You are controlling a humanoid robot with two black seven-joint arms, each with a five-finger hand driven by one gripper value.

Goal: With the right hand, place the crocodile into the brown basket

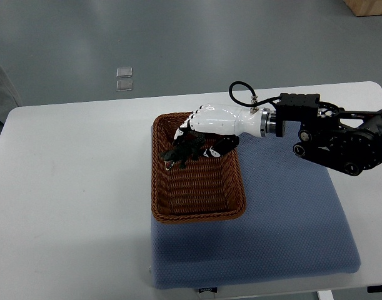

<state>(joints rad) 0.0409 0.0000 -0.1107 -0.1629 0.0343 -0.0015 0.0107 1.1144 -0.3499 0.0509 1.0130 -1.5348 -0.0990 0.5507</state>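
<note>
In the top view, the right hand [211,125] is reaching in from the right edge. Its fingers [217,149] are opening around the crocodile [178,153], so it appears to be letting go of the toy rather than gripping.

The crocodile is hanging at the fingertips over the far half of the brown basket [200,216], inside the rim. I cannot tell whether it is already touching the woven floor. Judging by how loosely it is sitting in the fingers, it is probably a light toy, plastic or rubber, not fragile and not slippery. Its thin tail and legs may be bending or snagging in the weave. The thicker middle of the body looks like the best place to hold it, and that seems to be where the fingers are opening.

The toy is showing as a small, dark, nearly black-green shape with a ragged outline, and finer detail is too small to read.

The basket is lying on a blue mat [291,225] on a white table [72,175].
</note>
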